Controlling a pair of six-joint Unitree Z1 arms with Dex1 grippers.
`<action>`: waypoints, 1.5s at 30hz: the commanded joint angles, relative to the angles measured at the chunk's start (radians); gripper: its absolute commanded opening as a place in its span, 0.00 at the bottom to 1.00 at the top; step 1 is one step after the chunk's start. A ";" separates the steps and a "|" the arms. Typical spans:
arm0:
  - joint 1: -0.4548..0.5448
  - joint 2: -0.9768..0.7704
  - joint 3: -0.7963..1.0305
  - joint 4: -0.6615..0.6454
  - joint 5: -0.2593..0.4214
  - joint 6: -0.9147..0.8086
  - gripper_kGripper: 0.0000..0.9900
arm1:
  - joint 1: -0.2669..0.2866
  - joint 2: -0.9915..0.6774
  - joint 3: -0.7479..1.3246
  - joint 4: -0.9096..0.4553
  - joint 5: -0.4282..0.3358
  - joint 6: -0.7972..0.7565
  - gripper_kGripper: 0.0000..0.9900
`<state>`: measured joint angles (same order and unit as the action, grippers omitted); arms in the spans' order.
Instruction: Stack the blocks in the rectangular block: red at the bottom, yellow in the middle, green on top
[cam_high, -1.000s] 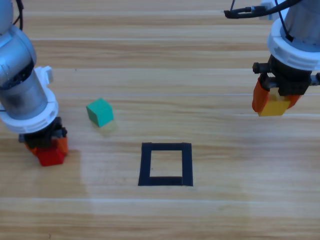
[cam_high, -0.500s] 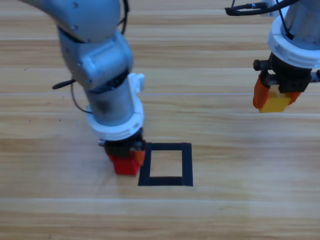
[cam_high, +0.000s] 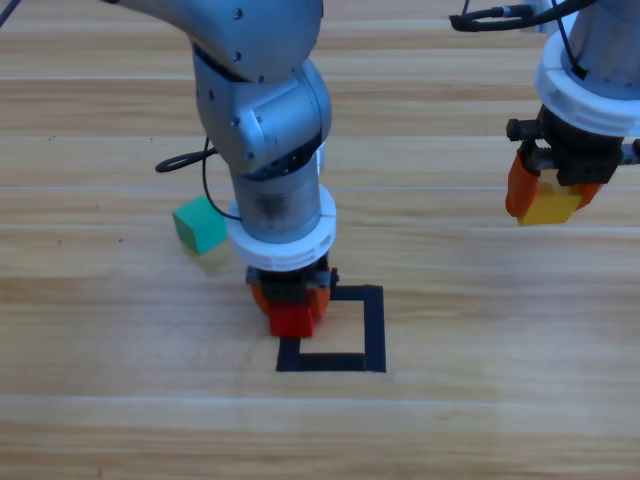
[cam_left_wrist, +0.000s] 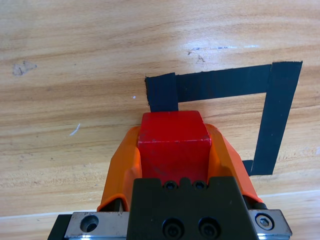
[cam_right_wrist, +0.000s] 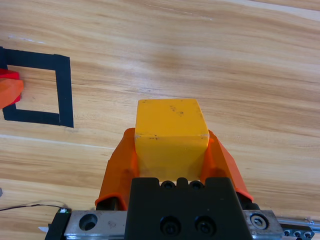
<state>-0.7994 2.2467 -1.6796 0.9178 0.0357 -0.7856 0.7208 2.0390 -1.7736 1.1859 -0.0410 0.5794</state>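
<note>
The left gripper (cam_high: 291, 303) pinches the red cube (cam_high: 292, 320) squarely between its fingers, cube edges in line with the tape, at the left side of the black tape outline (cam_high: 373, 330). The right gripper (cam_high: 552, 200) clamps the yellow cube (cam_high: 548, 208) well apart, up right. The green cube (cam_high: 199, 224) lies tilted, left of the left gripper's fingers.

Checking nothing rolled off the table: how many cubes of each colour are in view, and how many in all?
Small plain bright red cube, in the left gripper: 1
Small plain yellow cube, in the right gripper: 1
Small plain teal-green cube, loose on the wooden table: 1
Total: 3
</note>
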 joint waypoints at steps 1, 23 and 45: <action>-0.024 0.060 0.004 0.009 -0.010 -0.049 0.00 | -0.014 0.038 0.017 -0.019 -0.013 -0.007 0.18; -0.143 0.045 -0.046 0.029 0.090 -0.149 0.00 | -0.014 0.038 0.025 -0.029 -0.008 -0.023 0.18; -0.152 0.070 -0.040 -0.028 0.113 -0.179 0.00 | -0.014 0.043 0.025 -0.034 -0.008 -0.033 0.18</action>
<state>-0.9293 2.2497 -1.7190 0.8989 0.1372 -0.9584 0.7208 2.0391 -1.7734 1.1746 -0.0409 0.5588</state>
